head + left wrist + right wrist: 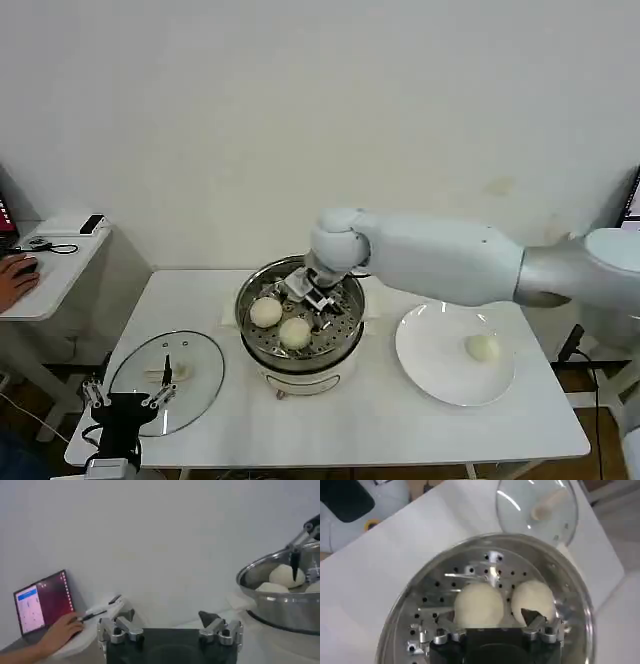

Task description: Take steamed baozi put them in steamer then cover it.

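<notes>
No readable text, label, brand or number is being shown anywhere. Coloured panels are being displayed on the laptop screen (pixel 42 605) in the left wrist view, but nothing there can be read.

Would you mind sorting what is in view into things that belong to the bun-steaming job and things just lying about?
Part of the job:
- buns in the steamer
- bun on the plate
- steamer
- glass lid
- right gripper over the tray
- left gripper near the lid, open

Just lying about:
- side table
- laptop
- pen
</notes>
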Available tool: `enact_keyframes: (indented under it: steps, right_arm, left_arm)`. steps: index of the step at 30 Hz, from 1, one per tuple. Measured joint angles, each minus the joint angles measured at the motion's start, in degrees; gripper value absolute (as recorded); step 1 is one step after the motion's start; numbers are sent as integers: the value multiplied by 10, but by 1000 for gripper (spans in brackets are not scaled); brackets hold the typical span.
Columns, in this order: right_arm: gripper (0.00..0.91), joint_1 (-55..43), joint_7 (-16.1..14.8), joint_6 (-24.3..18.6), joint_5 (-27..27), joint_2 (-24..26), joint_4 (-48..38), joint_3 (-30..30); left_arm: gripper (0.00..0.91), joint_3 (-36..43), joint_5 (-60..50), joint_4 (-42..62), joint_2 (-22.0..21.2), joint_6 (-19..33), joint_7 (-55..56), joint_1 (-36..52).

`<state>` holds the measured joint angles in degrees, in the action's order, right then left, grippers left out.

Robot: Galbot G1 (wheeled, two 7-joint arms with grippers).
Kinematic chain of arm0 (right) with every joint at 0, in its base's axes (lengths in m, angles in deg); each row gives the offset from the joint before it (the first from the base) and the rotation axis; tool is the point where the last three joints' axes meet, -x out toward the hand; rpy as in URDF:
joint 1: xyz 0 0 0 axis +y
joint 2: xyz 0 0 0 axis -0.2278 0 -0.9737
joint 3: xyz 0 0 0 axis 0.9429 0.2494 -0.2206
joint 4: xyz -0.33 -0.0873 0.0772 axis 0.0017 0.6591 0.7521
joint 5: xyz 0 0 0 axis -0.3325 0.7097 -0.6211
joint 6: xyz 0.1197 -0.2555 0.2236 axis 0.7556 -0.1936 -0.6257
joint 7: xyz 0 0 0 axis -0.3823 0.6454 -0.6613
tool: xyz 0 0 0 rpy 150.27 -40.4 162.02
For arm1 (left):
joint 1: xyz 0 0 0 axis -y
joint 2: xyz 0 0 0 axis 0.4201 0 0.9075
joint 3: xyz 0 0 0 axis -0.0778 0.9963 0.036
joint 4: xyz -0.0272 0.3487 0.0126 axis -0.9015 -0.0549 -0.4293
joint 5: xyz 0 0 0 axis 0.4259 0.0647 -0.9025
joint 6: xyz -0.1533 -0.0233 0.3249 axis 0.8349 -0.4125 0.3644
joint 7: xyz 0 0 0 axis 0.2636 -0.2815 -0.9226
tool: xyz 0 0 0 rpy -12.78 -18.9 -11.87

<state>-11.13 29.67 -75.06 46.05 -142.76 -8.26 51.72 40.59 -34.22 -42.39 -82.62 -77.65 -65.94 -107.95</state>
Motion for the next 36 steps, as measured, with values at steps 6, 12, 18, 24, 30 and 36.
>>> enact_keyframes:
  steps: [6,12,18,24,30,36]
  right_arm:
    - [907,-5,10,30,-12,60,13,-15]
    - [907,0,9,55,-11,142,19,-26]
    - [907,25,8,63,13,238,23,-32]
    - [907,81,9,66,53,316,17,-66]
    - [907,160,5,65,92,356,5,-123]
    - [907,232,-4,62,126,377,-9,-174]
  left_arm:
    - [907,6,0,0,5,-1,0,4]
    - [907,13,0,1,10,-2,-2,11]
    - [907,18,1,5,15,-6,-3,18]
    - [907,23,0,9,16,-9,-5,24]
    - [907,23,-1,11,17,-9,-6,20]
    - [907,23,-2,13,17,-9,-6,17]
